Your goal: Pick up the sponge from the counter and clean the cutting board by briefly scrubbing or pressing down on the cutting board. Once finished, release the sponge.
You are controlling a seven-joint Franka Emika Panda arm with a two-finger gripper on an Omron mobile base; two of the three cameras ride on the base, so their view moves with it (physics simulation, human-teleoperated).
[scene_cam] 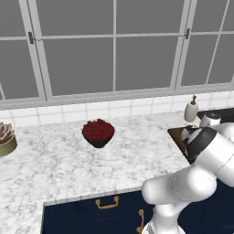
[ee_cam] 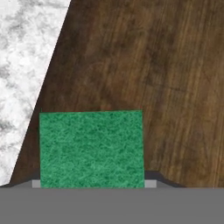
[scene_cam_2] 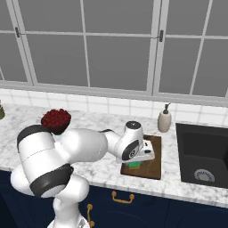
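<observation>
Sponge (ee_cam: 91, 148) under tool (scene_cam_2: 135, 161) (seemingly gripped) on cutting board (ee_cam: 153, 78).

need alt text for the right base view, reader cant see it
A white robot arm reaches over a marbled stone counter and holds its pincer down on a small green-and-yellow sponge lying on a dark brown wooden cutting board. A cream soap dispenser and a black sink stand to the right, a dark bowl of red fruit to the left.

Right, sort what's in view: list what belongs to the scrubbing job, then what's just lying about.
Job: small green-topped rectangular sponge, flat dark brown wooden cutting board, white-and-grey marbled stone counter, claw.

Lying about: dark bowl of red fruit, beige soap dispenser bottle, black sink basin, potted succulent.
</observation>
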